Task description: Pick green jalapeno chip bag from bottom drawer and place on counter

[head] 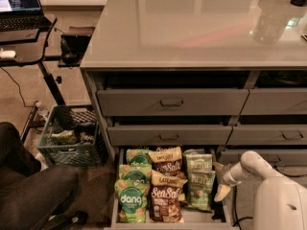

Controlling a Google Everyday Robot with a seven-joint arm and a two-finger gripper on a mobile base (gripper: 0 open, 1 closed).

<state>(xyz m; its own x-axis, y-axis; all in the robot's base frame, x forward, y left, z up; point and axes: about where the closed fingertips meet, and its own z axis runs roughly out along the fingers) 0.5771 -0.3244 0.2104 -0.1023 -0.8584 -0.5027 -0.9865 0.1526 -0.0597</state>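
So the bottom drawer (195,216) is pulled out, three columns of snacks inside. The green jalapeno chip bag (200,190) lies in the right-hand column, front spot, with its twin (198,162) right behind it at 12 o'clock. Sea Salt bags (165,199) fill the middle column and dang bags (130,201) are over at 9 o'clock. The gripper (222,185) hangs low over the drawer's right wall, at 3 o'clock from the jalapeno bag and just beside it. It's spread open, but honestly can't tell whether it's touching the bag. The counter (192,30) is up top, at 12 o'clock from the drawer.
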